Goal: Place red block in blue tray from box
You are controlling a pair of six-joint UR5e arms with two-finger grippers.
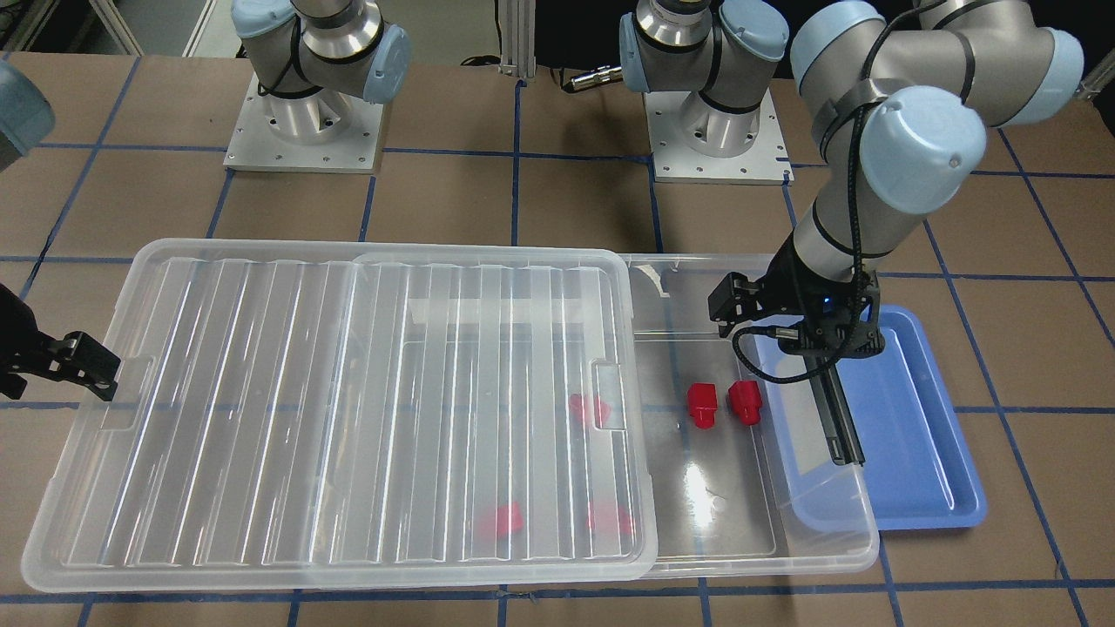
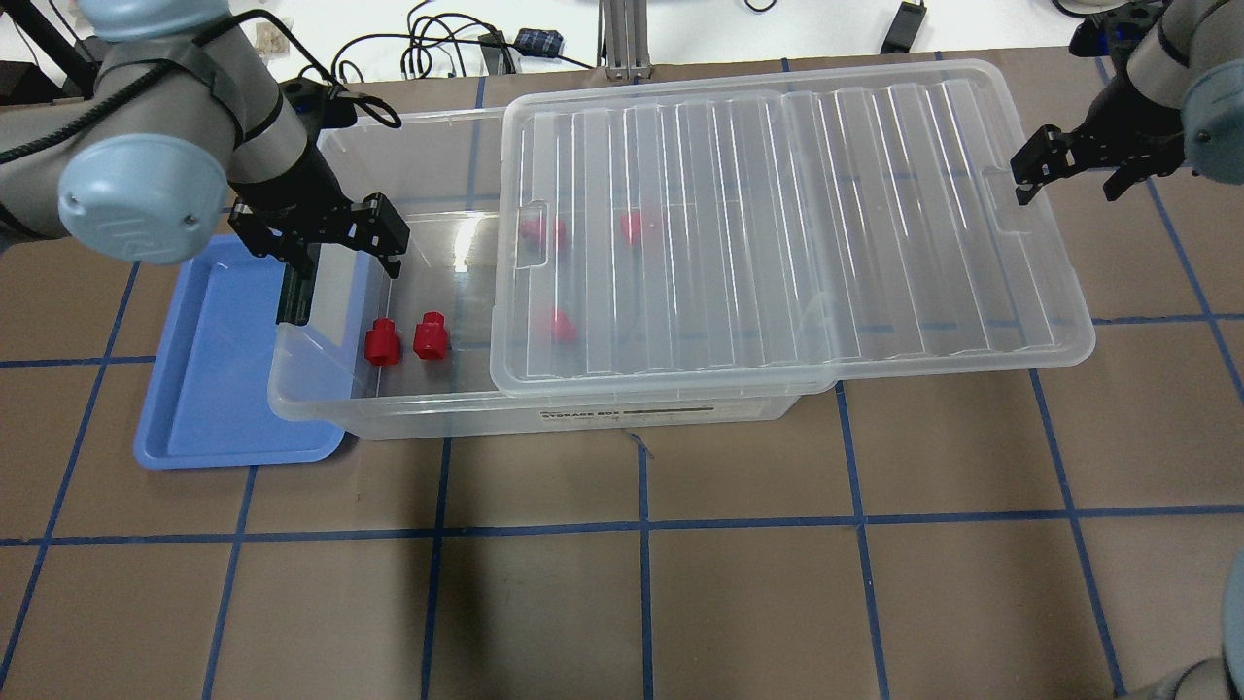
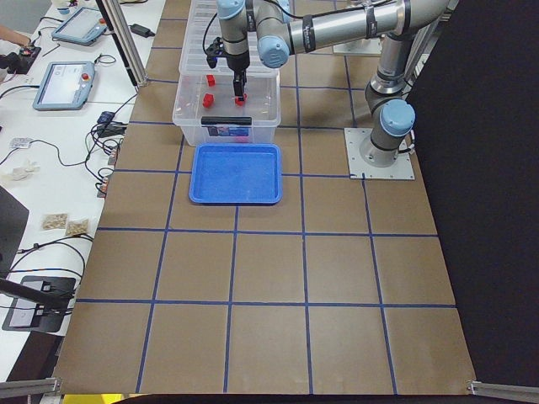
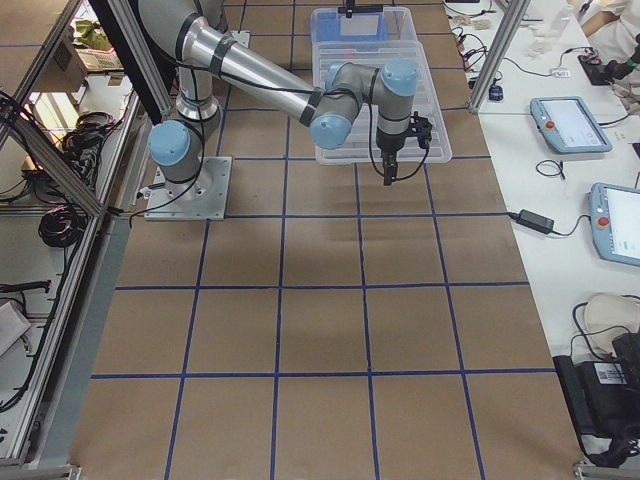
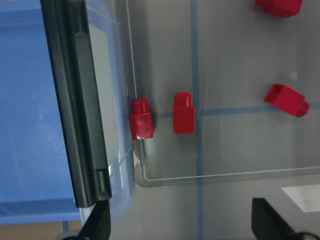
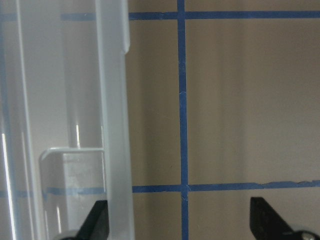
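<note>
Left gripper (image 2: 326,248) of mine hung over the uncovered end of the box (image 2: 583,418) with its jaws spread wide and nothing between them. My right gripper (image 2: 1074,173), also spread and empty, sat just off the far edge of the lid (image 2: 777,224), near its handle notch.

Beneath it all lay the table (image 2: 739,603), matte brown and gridded with blue tape. The lid, clear plastic with long ribs, was slid off toward my right and overhung that end, so only a strip at my left end was open. I judged that opening was made for reaching in. The box itself was clear and smooth-walled, and its glossy floor threw back glare.

At that open end lay the tray (image 2: 214,389), shallow blue plastic with rounded corners and nothing in it, so the carry would be short. A black latch (image 5: 75,100) ran along the box's end wall.

One red block (image 5: 141,118), chunky with a narrow stub, lay touching that wall on the box floor. A second block (image 5: 183,112) lay just beside it. Three more showed blurred under the lid.
</note>
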